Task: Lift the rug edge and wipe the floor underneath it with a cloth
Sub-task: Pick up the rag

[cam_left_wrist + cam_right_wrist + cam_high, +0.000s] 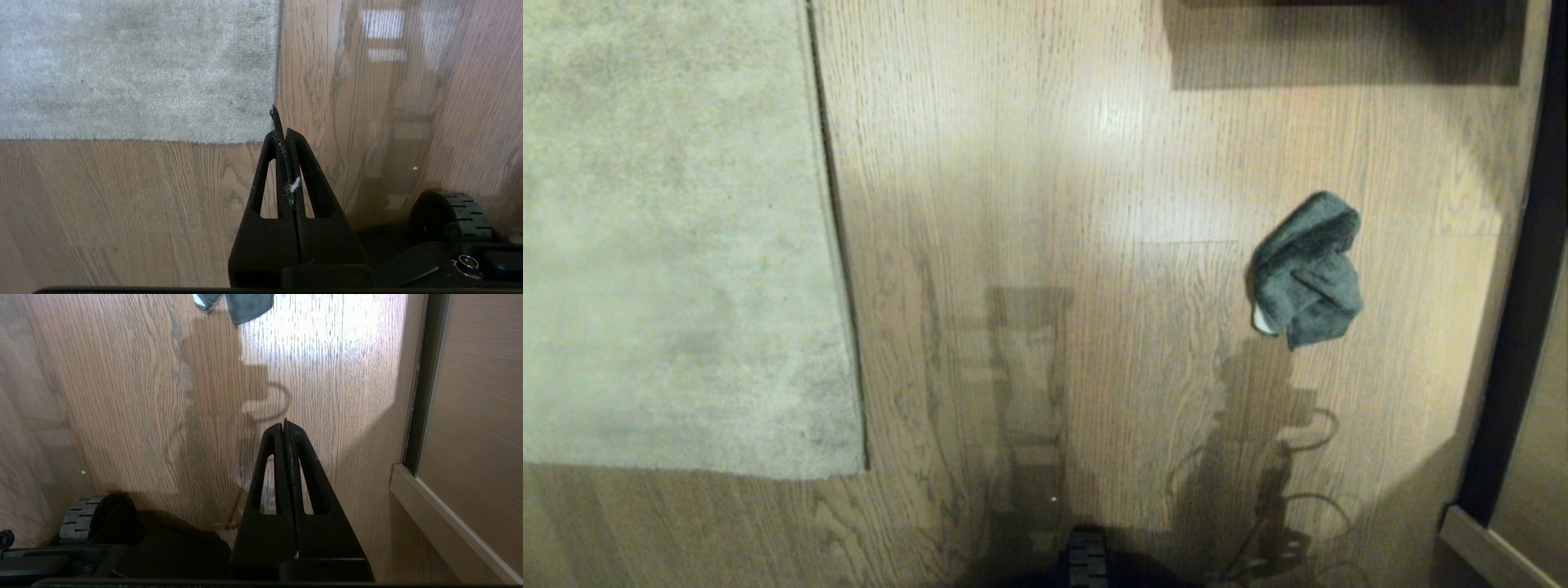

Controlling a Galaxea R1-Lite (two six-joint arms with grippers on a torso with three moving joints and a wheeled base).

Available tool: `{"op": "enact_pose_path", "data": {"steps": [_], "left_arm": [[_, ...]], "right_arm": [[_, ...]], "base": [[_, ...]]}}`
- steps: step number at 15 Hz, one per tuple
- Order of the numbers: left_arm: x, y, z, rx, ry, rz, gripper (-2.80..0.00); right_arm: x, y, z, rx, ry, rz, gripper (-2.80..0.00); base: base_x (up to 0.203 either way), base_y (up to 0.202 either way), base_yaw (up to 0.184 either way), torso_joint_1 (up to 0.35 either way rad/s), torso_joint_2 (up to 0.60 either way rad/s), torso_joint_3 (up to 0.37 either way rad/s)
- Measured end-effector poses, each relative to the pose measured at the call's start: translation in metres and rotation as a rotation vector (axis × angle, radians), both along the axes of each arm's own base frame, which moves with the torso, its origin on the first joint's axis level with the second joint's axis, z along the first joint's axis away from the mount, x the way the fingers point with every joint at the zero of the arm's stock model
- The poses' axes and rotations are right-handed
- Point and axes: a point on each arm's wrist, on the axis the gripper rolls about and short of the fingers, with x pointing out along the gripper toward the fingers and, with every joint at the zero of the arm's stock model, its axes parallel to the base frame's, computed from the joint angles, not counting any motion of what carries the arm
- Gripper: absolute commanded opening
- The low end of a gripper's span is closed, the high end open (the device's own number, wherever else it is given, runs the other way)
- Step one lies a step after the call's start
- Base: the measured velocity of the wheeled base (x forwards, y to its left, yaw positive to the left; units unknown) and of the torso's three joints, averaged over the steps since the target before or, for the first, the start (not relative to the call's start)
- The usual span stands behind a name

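The pale grey-beige rug lies flat at the left; its straight rug edge (837,245) runs away from me and ends in a near corner (862,469), also seen as the rug edge (278,73) in the left wrist view. The floor (1045,204) is light brown wood planking. A crumpled dark grey cloth (1307,269) with a small white tag lies on the planks at the right, and the cloth (241,304) shows partly in the right wrist view. My left gripper (282,132) hangs shut above the planks just short of the rug corner. My right gripper (284,426) hangs shut and empty, well short of the cloth.
A dark upright strip and a wood-look panel with a pale skirting (1486,547) bound the right side. A dark shadowed object (1339,41) sits at the far top. My base and a wheel (461,212) lie low beside the grippers. Arm shadows fall on the planks.
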Motion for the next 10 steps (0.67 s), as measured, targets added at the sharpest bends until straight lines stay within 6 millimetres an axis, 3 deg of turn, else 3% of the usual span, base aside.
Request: {"op": "enact_pose_path", "data": {"steps": [10], "left_arm": [[0.0001, 0.0, -0.0004, 0.001, 0.001, 0.001, -2.8]], "right_arm": [[0.0, 0.0, 0.0, 0.0, 0.001, 0.0, -2.8]], "base": [[0.0, 0.0, 0.0, 0.0, 0.0, -0.004]]}}
